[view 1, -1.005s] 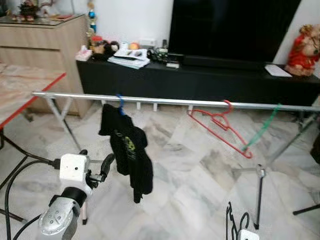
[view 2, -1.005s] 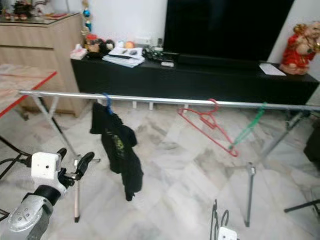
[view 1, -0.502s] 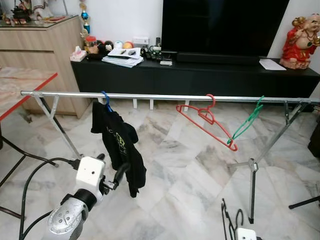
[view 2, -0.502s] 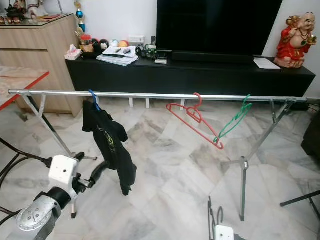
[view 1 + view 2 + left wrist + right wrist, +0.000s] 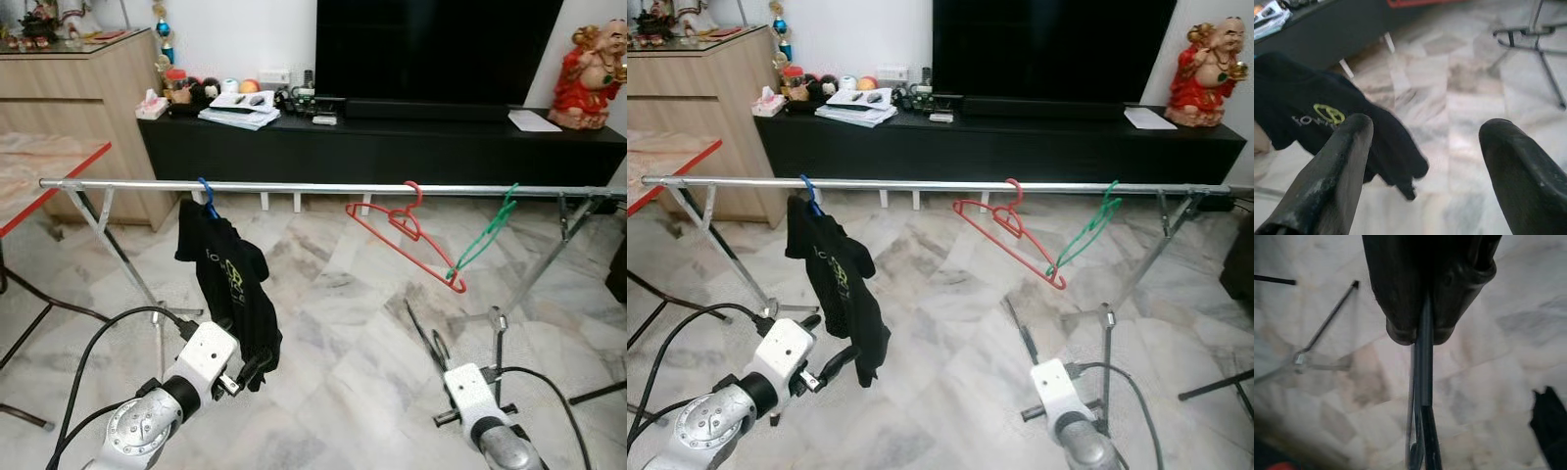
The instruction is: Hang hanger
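Black wire hanger [image 5: 424,338] rises thin and dark from the right gripper [image 5: 1419,335], jaws clamped on it, low over the marble floor [image 5: 343,294] in front of the drying rail [image 5: 323,187]. Open rail runs between the black T-shirt [image 5: 230,284] on its blue hanger [image 5: 206,194] and the red hanger [image 5: 407,235]; a green hanger [image 5: 485,235] hangs just beyond. Behind stands a long black TV console [image 5: 392,147]. The left gripper [image 5: 1425,161], jaws apart and empty, sits beside the shirt's hem.
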Motion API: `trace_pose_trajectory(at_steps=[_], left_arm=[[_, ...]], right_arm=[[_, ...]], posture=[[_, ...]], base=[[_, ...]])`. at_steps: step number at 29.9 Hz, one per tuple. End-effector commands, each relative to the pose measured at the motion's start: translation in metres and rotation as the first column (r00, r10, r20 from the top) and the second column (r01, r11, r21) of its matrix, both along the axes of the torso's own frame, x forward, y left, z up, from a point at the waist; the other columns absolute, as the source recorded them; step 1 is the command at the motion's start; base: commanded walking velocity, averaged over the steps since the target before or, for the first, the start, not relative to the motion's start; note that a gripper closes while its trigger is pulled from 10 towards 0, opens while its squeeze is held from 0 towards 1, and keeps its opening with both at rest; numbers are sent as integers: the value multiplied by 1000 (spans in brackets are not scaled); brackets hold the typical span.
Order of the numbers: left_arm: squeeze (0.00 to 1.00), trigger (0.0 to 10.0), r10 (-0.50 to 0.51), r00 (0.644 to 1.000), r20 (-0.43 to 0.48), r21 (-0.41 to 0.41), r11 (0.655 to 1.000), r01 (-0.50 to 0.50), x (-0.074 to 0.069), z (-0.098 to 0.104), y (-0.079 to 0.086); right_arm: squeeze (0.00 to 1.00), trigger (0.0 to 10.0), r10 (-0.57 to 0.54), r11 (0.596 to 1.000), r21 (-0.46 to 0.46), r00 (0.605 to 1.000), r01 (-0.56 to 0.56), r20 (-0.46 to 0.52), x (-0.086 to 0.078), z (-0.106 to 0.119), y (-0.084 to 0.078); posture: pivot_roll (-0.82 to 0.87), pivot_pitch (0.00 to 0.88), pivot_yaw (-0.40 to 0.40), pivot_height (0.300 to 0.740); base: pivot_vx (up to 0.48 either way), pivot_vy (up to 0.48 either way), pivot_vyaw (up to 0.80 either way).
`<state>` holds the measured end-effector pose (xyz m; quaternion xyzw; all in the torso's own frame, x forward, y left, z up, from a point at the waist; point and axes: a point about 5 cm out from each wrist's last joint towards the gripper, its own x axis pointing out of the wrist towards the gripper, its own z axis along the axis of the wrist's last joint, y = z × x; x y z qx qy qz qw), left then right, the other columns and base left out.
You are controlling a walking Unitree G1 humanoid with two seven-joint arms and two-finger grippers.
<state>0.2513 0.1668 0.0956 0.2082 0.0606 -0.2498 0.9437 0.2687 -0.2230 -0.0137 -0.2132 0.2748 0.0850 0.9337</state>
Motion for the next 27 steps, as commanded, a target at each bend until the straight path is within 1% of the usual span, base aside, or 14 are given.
trace_pose_trajectory(at_steps=[1, 2, 3, 7, 8, 9, 10, 11, 14, 16, 18, 21, 22, 27], left_arm=[[0, 10000, -45, 999, 16, 70, 997, 44, 2, 1, -3], [0, 10000, -45, 999, 16, 70, 997, 44, 2, 1, -3], [0, 10000, -69, 998, 13, 87, 994, 67, 2, 1, -4], [0, 10000, -186, 982, -33, 96, 977, 189, 0, 0, -13], [0, 10000, -186, 982, -33, 96, 977, 189, 0, 0, -13], [0, 10000, -288, 956, -62, 106, 950, 294, -3, 0, -22], [0, 10000, -344, 935, -81, 120, 928, 352, -4, 1, -27], [0, 10000, -344, 935, -81, 120, 928, 352, -4, 1, -27], [0, 10000, -458, 879, -131, 112, 874, 472, -5, 2, -39], [0, 10000, -494, 857, -149, 102, 854, 510, -7, 1, -43], [0, 10000, -538, 824, -178, 77, 827, 557, -10, 1, -49], [0, 10000, -593, 778, -209, 47, 788, 613, -12, 1, -55], [0, 10000, -619, 752, -226, 27, 768, 640, -12, 2, -58], [0, 10000, -666, 697, -264, 3, 723, 691, -9, 3, -65]], right_arm=[[0, 10000, 62, 998, -9, 998, -62, -1, 5, 6, -1], [0, 10000, 62, 998, -9, 998, -62, -1, 5, 6, -1], [0, 10000, 133, 991, -17, 991, -133, -11, 9, 10, 0], [0, 10000, 414, 910, -15, 909, -415, -46, 16, 21, 14], [0, 10000, 414, 910, -15, 909, -415, -46, 16, 21, 14], [0, 10000, 579, 815, 14, 812, -580, -78, 15, 27, 22], [0, 10000, 638, 770, 42, 765, -637, -92, 16, 30, 25], [0, 10000, 638, 770, 42, 765, -637, -92, 16, 30, 25], [0, 10000, 756, 655, 120, 647, -746, -98, 21, 47, 28], [0, 10000, 785, 620, 132, 611, -774, -105, 22, 52, 28], [0, 10000, 839, 544, 158, 531, -824, -118, 22, 58, 30], [0, 10000, 886, 463, 195, 447, -865, -120, 20, 64, 35], [0, 10000, 910, 413, 212, 395, -886, -122, 20, 67, 38], [0, 10000, 941, 336, 254, 313, -907, -127, 19, 72, 44]], posture=[[104, 0, -5, 740], [104, 0, -5, 740], [103, 0, -9, 740], [104, 0, -16, 740], [104, 0, -16, 740], [108, 0, -22, 740], [108, 0, -24, 740], [108, 0, -24, 740], [111, 0, -34, 740], [111, 0, -35, 740], [107, 0, -37, 740], [104, 0, -43, 740], [106, 0, -50, 740], [111, 0, -63, 740]], base=[[0, 0, 0], [0, 0, 0], [0, 0, 0], [0, 0, 0], [0, 0, 0], [0, 0, 0], [0, 0, 0], [0, 0, 0], [0, 0, 0], [0, 0, 0], [0, 0, 0], [0, 0, 0], [0, 0, 0], [0, 0, 0]])
